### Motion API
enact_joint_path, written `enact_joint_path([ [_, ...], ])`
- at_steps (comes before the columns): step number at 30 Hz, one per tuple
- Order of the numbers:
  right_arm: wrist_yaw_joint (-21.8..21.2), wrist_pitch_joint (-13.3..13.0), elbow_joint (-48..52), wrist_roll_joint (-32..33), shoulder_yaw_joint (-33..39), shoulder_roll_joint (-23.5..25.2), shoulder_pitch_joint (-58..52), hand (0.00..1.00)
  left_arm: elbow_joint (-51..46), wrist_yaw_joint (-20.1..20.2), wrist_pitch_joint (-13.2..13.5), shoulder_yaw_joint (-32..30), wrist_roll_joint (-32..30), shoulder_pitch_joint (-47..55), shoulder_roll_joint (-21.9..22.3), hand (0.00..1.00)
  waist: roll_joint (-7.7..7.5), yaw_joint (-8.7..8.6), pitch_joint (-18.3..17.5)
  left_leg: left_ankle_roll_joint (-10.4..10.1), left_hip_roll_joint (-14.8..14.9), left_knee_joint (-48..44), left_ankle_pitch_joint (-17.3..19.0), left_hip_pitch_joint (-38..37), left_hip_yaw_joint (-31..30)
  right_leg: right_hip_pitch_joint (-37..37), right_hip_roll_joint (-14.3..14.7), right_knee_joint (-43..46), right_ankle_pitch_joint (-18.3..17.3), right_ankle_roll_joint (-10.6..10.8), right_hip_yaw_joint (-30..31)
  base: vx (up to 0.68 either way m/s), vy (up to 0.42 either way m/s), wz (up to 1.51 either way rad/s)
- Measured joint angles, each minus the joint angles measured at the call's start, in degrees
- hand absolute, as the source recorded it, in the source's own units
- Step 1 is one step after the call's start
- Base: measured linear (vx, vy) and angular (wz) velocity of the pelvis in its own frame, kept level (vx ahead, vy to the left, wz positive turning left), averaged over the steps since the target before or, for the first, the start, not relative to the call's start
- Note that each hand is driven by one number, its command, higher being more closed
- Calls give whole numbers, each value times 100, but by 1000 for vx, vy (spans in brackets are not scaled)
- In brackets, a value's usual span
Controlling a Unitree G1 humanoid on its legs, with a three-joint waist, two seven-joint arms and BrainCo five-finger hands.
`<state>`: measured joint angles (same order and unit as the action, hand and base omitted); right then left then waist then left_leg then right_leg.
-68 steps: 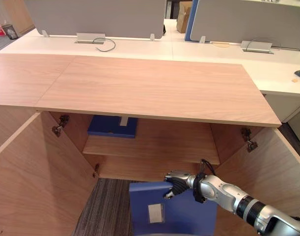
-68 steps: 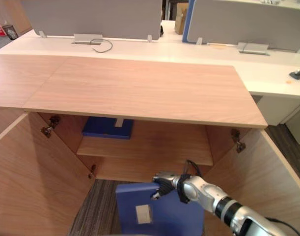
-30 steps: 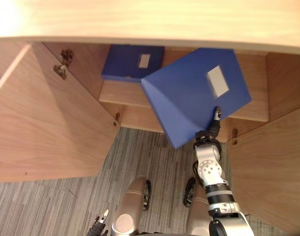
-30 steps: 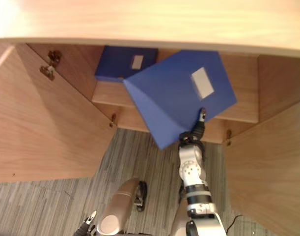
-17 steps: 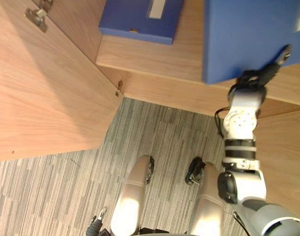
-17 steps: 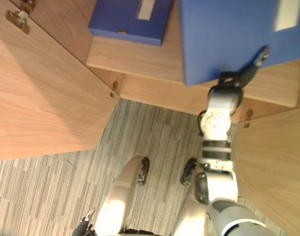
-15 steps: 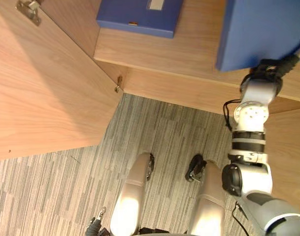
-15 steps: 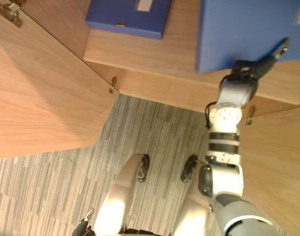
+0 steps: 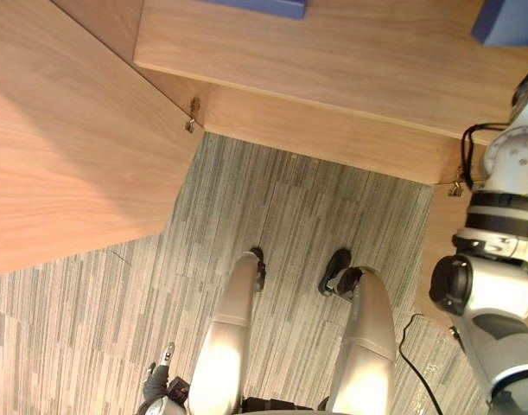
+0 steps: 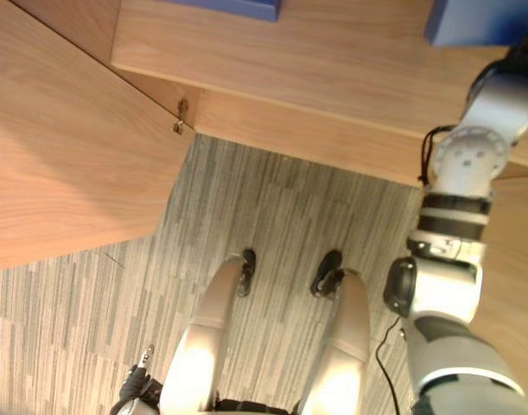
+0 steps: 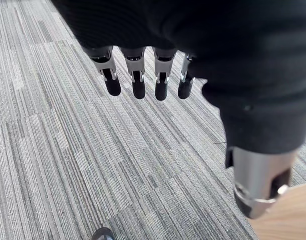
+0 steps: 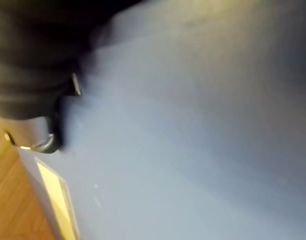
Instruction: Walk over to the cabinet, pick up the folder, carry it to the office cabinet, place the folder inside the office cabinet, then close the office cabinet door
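Two blue folders show at the light wooden shelf [image 9: 333, 52] of the open cabinet. The large blue folder with a pale label strip [image 10: 475, 17] is over the shelf's right part, at the end of the right arm; a flat second blue folder [image 9: 262, 5] lies farther left. Right hand [image 12: 27, 75] sits close against the large folder's face; it is gripping the folder. Left hand [image 11: 136, 75] hangs low over grey striped carpet [image 9: 307, 216], fingers straight, holding nothing. Wooden cabinet door [image 9: 65, 147] stands open at left.
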<state>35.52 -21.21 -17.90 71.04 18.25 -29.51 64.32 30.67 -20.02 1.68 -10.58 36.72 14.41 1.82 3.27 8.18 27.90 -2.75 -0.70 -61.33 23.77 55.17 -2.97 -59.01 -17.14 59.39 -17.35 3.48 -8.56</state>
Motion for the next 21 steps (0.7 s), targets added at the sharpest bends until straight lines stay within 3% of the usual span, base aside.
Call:
enact_joint_path([
  [2,-4,-35,1,38,-27,-23,220,100,-148,-39,-1,-4,39,-14,13,0,-22,-12,13,-44,0,186,-116,6,-27,3,-7,-130,43,-63,-71,10,21,10],
  [3,-4,-44,1,52,-28,-23,246,0,-160,-42,-1,-4,41,-14,14,0,-24,-13,14,-43,-2,208,-126,4,-29,3,-9,-141,45,-66,-76,8,10,11],
  [10,-32,-262,1,224,-206,-115,582,0,-208,-90,2,-107,61,-15,65,0,-50,-27,30,-147,13,446,-241,27,-180,5,-11,-225,56,-86,-269,16,9,9],
  [14,-337,-260,-1,218,-211,-395,715,0,-286,-87,1,-130,56,-28,66,0,-51,0,30,-186,3,530,-319,63,-282,42,-25,-308,68,-107,-388,5,42,10],
  [17,-522,-216,-150,217,-314,-410,809,0,-429,-82,5,-145,53,-33,67,0,-52,8,31,-203,4,594,-366,63,-294,44,-24,-336,75,-119,-404,-5,27,4],
  [21,-731,191,-643,218,-520,-422,863,0,-443,-73,28,-190,56,-83,72,0,-52,11,31,-236,27,727,-470,67,-320,51,9,-468,130,-207,-462,-15,25,1],
])
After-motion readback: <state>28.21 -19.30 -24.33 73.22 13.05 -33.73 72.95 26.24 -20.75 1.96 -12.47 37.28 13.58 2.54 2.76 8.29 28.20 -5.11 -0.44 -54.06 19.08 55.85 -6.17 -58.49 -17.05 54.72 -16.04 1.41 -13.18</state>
